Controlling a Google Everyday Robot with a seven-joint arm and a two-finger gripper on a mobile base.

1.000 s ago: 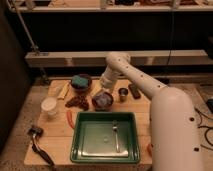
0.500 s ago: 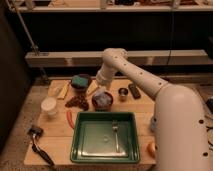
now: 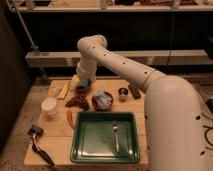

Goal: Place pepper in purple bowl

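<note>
The pepper (image 3: 70,119), a thin red-orange chilli, lies on the wooden table just left of the green tray. At the back left stands the purple bowl (image 3: 82,87) with a teal block in it. My white arm reaches in from the right and bends down over that bowl. The gripper (image 3: 82,77) hangs right above the bowl, open and holding nothing, well behind the pepper. Its tips are partly hidden by the wrist.
A reddish-brown bowl (image 3: 102,100) with a grey-blue lump sits mid-table. A dark grape-like cluster (image 3: 76,102), a white cup (image 3: 49,106) and a yellow item (image 3: 63,90) lie left. The green tray (image 3: 85,142) holds a spoon (image 3: 116,135). A small tin (image 3: 123,93) stands right, a brush (image 3: 37,137) at the front left.
The arm has swung left, carrying the gripper from above the reddish-brown bowl to above the purple bowl. The pepper has not moved.
</note>
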